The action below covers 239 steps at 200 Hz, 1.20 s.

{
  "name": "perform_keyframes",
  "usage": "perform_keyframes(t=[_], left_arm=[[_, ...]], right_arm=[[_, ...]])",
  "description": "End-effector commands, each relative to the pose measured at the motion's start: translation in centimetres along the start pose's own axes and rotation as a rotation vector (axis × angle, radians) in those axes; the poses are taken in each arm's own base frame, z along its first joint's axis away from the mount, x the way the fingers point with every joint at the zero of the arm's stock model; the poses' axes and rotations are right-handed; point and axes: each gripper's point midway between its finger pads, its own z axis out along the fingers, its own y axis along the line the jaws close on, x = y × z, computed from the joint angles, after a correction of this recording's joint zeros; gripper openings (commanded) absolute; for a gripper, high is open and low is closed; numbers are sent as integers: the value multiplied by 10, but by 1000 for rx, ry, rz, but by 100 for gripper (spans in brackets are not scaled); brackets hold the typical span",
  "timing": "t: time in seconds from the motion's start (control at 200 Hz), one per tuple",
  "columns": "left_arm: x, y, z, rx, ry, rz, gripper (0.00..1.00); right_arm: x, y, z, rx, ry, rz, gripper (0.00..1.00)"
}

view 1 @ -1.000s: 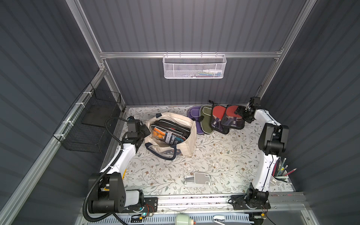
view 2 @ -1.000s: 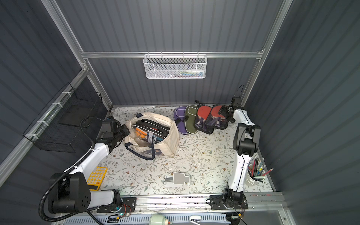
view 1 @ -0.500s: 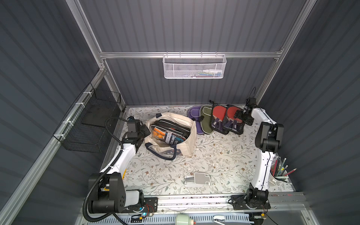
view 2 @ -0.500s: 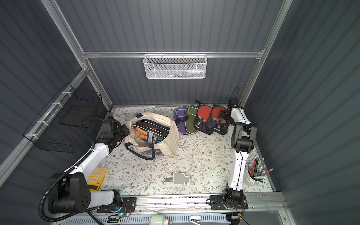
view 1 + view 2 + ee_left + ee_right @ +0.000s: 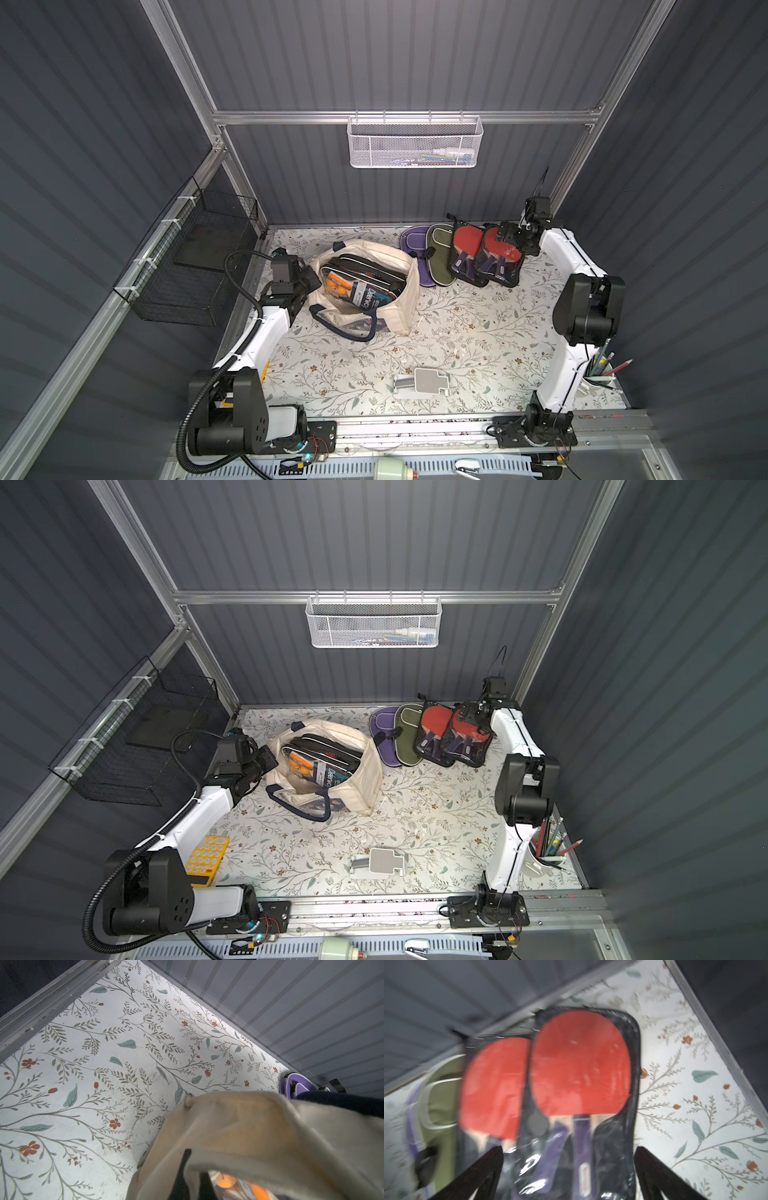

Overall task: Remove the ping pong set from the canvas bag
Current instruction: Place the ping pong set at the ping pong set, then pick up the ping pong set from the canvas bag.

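Right jaws: my right gripper (image 5: 568, 1153) is spread wide and holds nothing; its dark fingers (image 5: 488, 1165) stand on either side of a case's handle end.
Just changed: in the last second these jaws opened their final bit and my right arm shifted, while the case turned a little.
Ping pong set: a clear, black-edged case (image 5: 581, 1068) with red paddles, lying on the floral table (image 5: 457, 332) at the back right corner and overlapping a matching case (image 5: 465, 245).
Beside them: a green case (image 5: 440, 257) and a purple one (image 5: 415, 245), in the same row.
Left jaws: my left gripper (image 5: 309, 280) is closed, seemingly pinching the bag's rim cloth.
Canvas bag: (image 5: 405, 291) sits open at back left, right beside the row.
Inside it: a pouch with orange balls (image 5: 357, 286).
Meaning: I judge this set delivered, but the bag is not yet emptied.
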Motion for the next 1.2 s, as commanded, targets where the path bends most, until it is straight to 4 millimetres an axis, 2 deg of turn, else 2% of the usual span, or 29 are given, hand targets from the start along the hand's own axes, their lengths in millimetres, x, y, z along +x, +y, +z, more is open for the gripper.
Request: perform_keyframes(t=[0.0,0.16,0.385,0.67,0.851,0.976,1.076,1.191], left_arm=[[11,6,2,2,31,5,0],[9,2,2,21,28,11,0],[8,-4,1,45,37,-4,0],[-1,-11,-2,55,37,-3,0],[-2,-13,-2,62,44,0,0],[2,-14,-1,73,52,-10,0],[4,-14,-1,83,50,-11,0],[3,-16,-3,94,45,-10,0]], right_arm=[[-3,39,-25,-95,-65,-70,99],[5,87,-65,-182,-114,-176,99],[25,143,-140,-335,-198,-300,99],[73,193,-226,-558,-238,-439,99],[107,232,-279,-719,-237,-587,99],[131,260,-301,-812,-204,-675,99],[154,284,-305,-852,-157,-753,99],[184,313,-301,-879,-93,-840,98]])
